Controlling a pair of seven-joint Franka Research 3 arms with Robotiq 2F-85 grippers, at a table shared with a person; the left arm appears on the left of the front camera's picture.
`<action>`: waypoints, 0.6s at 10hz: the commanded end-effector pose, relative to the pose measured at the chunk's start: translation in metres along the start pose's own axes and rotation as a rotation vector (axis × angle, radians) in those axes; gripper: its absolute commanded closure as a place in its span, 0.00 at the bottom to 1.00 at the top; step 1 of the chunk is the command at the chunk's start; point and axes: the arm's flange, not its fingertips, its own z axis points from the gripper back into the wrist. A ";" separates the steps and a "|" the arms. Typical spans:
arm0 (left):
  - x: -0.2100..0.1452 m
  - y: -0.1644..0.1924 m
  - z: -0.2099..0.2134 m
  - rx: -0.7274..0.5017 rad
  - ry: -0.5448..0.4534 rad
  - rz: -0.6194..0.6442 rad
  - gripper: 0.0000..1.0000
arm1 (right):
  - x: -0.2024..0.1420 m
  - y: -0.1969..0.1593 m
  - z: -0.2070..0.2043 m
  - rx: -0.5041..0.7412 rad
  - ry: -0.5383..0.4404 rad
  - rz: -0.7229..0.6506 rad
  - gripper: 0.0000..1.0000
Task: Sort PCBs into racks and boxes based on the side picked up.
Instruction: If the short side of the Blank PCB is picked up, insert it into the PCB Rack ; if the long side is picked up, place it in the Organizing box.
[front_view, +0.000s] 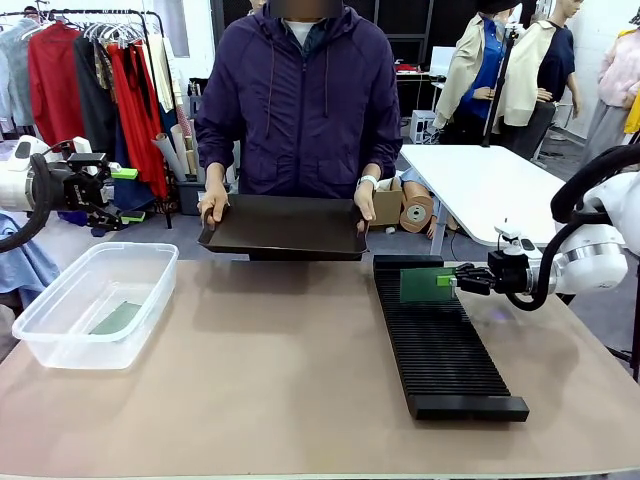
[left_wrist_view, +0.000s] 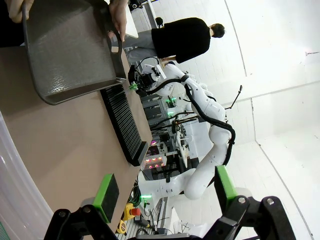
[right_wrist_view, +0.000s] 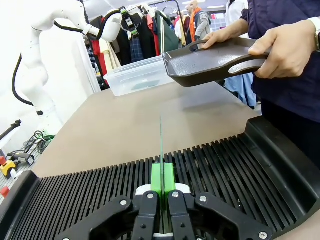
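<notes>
A green PCB (front_view: 427, 284) stands on edge over the far end of the long black ribbed rack (front_view: 440, 345), which lies on the worktop (front_view: 270, 380) at about 3 o'clock from its middle; in the right wrist view the board (right_wrist_view: 161, 145) shows as a thin upright line above the slots, though whether its lower edge sits in one cannot be told. The right gripper (front_view: 452, 281) reaches in from 3 o'clock with its fingers (right_wrist_view: 156, 181) pressed together on the board's near edge. A second PCB (front_view: 116, 318) lies flat on the bottom of the clear plastic tub (front_view: 60, 335), at 9 o'clock on the worktop, well apart from the rack. At 12 o'clock a person in a dark purple jacket holds a black tray (front_view: 285, 228) with raised rim in both hands above the far edge. The left gripper (left_wrist_view: 162, 190) hangs off the worktop beyond the tub at 10 o'clock, its green-padded fingers (left_wrist_view: 106, 196) spread wide with nothing between them.
</notes>
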 end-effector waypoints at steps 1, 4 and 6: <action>-0.002 -0.002 0.001 0.009 0.000 0.000 0.00 | -0.001 -0.003 -0.003 -0.027 0.000 -0.008 1.00; -0.002 -0.002 0.001 0.009 0.000 0.000 0.00 | -0.007 -0.004 -0.005 -0.016 -0.005 -0.010 1.00; -0.002 -0.002 0.001 0.009 0.000 0.000 0.00 | -0.008 -0.003 -0.005 -0.010 -0.011 -0.007 1.00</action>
